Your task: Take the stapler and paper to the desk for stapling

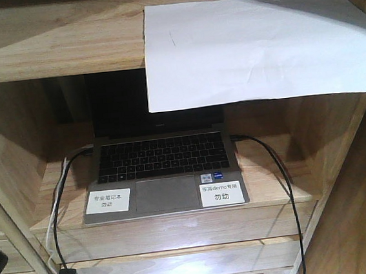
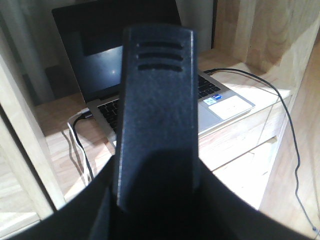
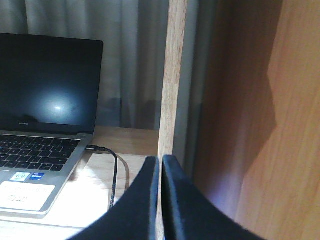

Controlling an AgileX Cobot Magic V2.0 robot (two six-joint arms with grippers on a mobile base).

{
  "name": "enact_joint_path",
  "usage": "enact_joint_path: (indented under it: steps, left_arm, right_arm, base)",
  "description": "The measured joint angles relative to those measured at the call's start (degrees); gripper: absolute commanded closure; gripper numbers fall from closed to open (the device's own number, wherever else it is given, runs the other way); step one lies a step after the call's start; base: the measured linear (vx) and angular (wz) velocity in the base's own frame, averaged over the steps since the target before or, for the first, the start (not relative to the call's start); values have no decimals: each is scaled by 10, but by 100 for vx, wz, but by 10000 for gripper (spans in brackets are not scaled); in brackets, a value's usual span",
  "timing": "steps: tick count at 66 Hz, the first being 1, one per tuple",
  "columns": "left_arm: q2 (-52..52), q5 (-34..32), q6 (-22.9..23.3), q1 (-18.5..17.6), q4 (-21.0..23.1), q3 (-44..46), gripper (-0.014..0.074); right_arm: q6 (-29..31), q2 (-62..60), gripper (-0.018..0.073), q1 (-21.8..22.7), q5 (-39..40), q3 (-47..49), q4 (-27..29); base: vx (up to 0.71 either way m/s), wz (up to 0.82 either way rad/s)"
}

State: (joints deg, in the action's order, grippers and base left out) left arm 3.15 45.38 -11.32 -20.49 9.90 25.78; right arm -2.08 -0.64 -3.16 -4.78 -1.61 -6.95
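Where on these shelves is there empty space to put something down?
Bare wood on the top shelf, left of the paper. Narrow strips flank the laptop, but cables cross both. The middle is crowded: the laptop sits there, under the paper's overhang.

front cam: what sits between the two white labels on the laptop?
The grey trackpad, flanked by the left label and the right label on the laptop palm rest. Seen whole only in the front-facing view.
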Motion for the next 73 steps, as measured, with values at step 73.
enact_joint_path:
  steps: [73]
  left_arm:
    - [-5, -11, 2, 0, 0, -1, 603]
  right_arm:
    - [0, 0, 568, 0, 0, 0, 0]
  base:
    - [0, 0]
